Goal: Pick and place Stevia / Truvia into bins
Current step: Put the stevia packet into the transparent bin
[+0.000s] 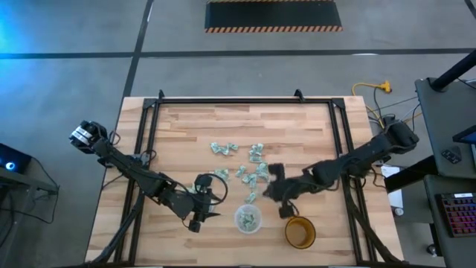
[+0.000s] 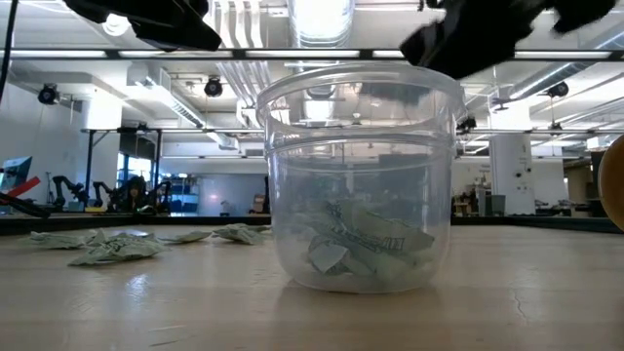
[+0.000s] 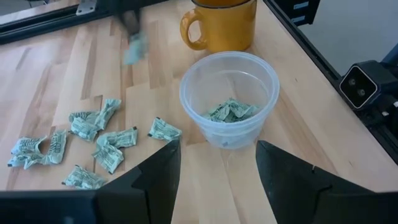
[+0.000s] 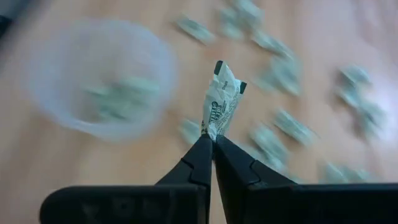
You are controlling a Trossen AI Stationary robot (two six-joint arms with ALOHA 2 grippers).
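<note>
Several pale green and white Stevia sachets [image 1: 249, 165] lie crumpled on the wooden table, and a few more [image 3: 230, 112] lie piled in the bottom of the clear cup [image 1: 248, 219]. My right gripper [image 4: 210, 138] hangs above the table just beyond the cup, shut on one sachet [image 4: 221, 99]. My left gripper [image 3: 217, 158] stands open to the left of the cup, pointing at it, nothing between its fingers. My right gripper pinches the sachet's lower end [image 4: 213, 129] between the free ends of its two fingers. The sachet stands out past the fingertips, crumpled and lifted clear of the table.
An amber mug [image 1: 300, 232] with a handle stands right of the cup near the front edge. A black metal frame [image 1: 245, 100] runs along the table's far and side edges. Bare wood lies along the far part of the table.
</note>
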